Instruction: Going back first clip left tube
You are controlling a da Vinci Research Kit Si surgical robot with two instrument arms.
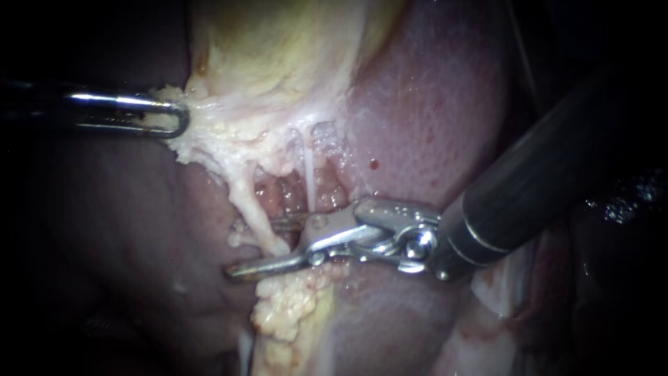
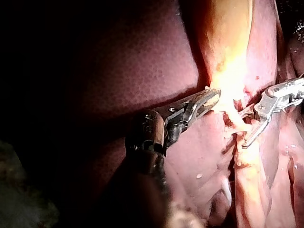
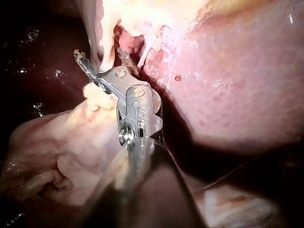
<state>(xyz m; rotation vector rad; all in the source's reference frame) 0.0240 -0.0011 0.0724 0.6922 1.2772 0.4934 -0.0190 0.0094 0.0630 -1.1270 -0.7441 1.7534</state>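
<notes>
Left tube point(image 1: 252, 209): pale cord running down from the fatty tissue point(image 1: 202, 136) under the gallbladder point(image 1: 278, 42), sitting in the gap between the two jaws of the right instrument point(image 1: 250, 248). That hand is released: the jaws are clearly apart, one above the tube's lower end and the longer one below it. Can't make out a clip on the tube or in the jaws from the endoscope view; too small to call.

Right wrist view agrees: left tube point(image 3: 105, 52) hangs between the spread jaws, the instrument's wrist joint just behind.

Right tube point(image 1: 308, 177): thin white strand just beside the left one, ending at the right instrument's upper jaw base.

A second lump of yellow fat point(image 1: 285, 306) lies directly under the lower jaw.

Left instrument point(image 1: 170, 117): comes in level, well apart from the tubes. Its hand is clenched on the edge of the fatty tissue, with fat showing through the jaw's window. Left wrist view shows the same, left instrument point(image 2: 206, 99) closed on yellow tissue.

Liver point(image 1: 431, 104): pink, wet surface on both sides of the dissected pocket.
</notes>
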